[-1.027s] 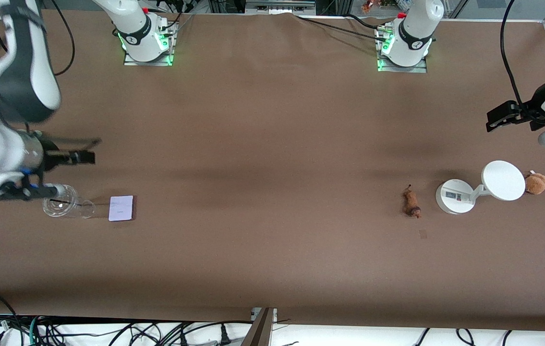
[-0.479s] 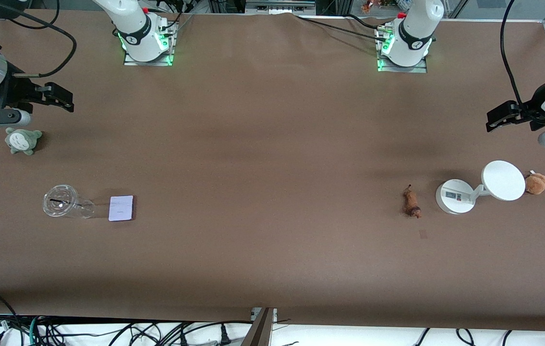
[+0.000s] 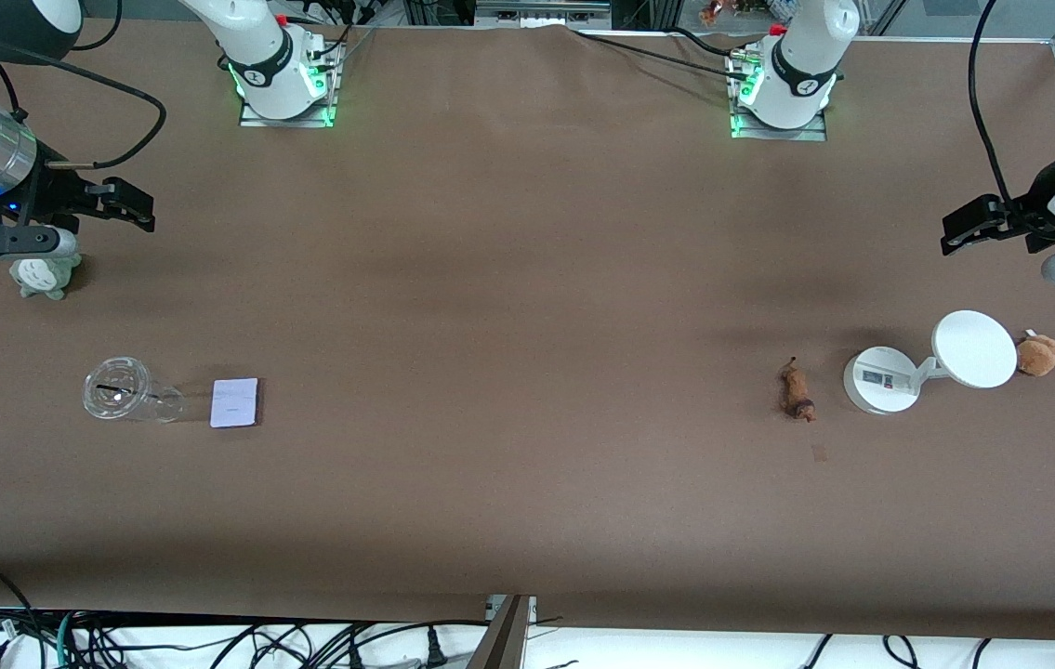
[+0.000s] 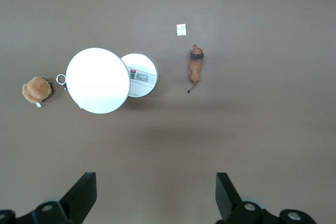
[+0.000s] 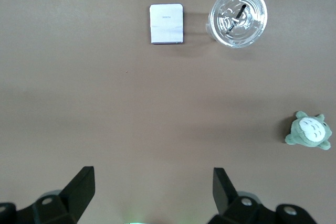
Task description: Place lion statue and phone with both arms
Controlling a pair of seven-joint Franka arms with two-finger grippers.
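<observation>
The lion statue (image 3: 797, 392), small and reddish-brown, lies on the table toward the left arm's end, beside a white stand; it also shows in the left wrist view (image 4: 196, 67). The phone (image 3: 235, 402), a flat pale rectangle, lies toward the right arm's end beside a clear cup; it also shows in the right wrist view (image 5: 166, 23). My left gripper (image 3: 953, 234) is open and empty, up over bare table, with its fingers wide apart in the left wrist view (image 4: 155, 187). My right gripper (image 3: 138, 209) is open and empty over bare table beside a green plush, as the right wrist view (image 5: 152, 179) shows.
A clear lidded cup (image 3: 118, 390) lies next to the phone. A green plush (image 3: 44, 276) sits partly under the right hand. A white round-based stand (image 3: 880, 379) with a disc (image 3: 974, 348) and a brown plush (image 3: 1038, 354) sit by the lion. A small scrap (image 4: 181, 29) lies near the lion.
The right arm has swung away from over the cup and phone toward the robots' side and now partly covers the green plush. The left arm has not moved.
</observation>
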